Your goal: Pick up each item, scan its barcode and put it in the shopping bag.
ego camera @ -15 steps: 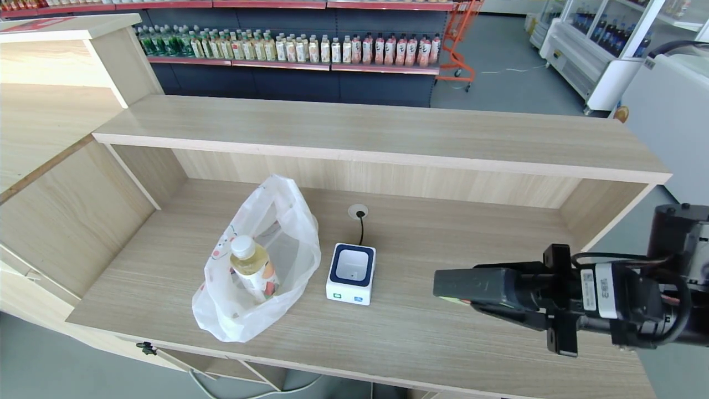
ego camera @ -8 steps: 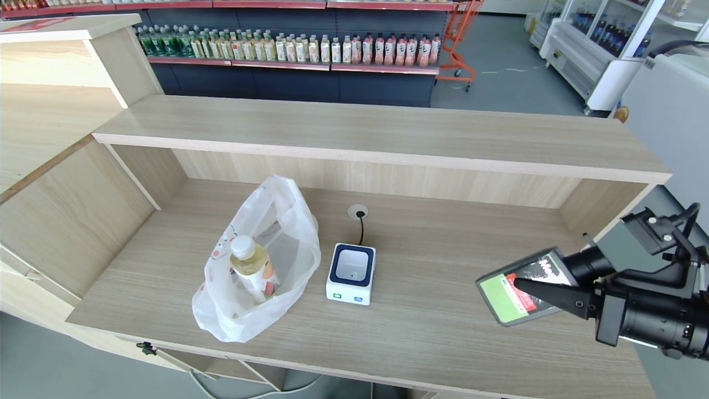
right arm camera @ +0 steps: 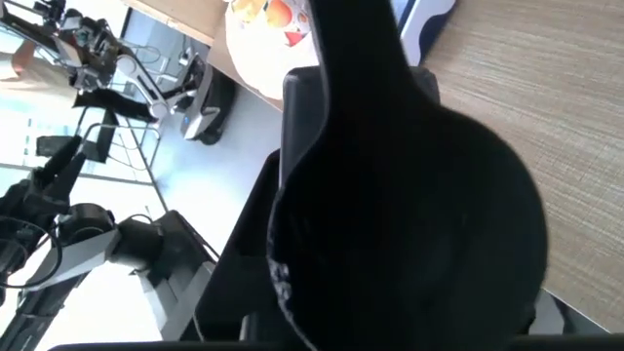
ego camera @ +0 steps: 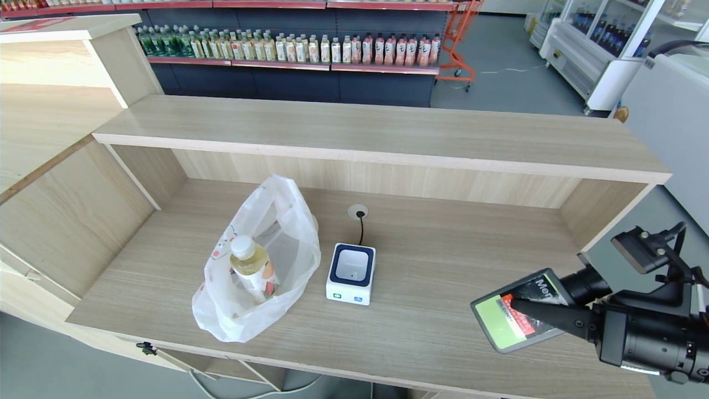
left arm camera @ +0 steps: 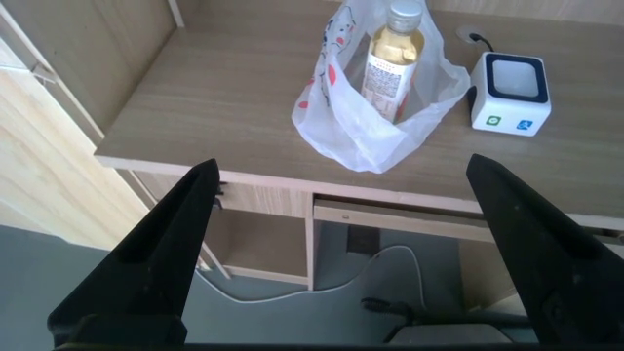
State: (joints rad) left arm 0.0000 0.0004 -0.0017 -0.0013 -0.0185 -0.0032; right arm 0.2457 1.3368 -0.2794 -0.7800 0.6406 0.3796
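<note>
Black right gripper (ego camera: 516, 310) level, clamping tilted packet (ego camera: 491, 322)

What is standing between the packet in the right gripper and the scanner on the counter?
Nothing visible. The right gripper holds the packet over the right part of the counter, and only bare wood lies from there to the scanner. The shopping bag with its bottle stands beyond the scanner, on its left.

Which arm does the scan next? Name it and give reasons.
Right. The right gripper is shut on the packet, held over the counter to the right of the scanner. The left gripper is open and empty, off the counter's front edge near the shopping bag.
</note>
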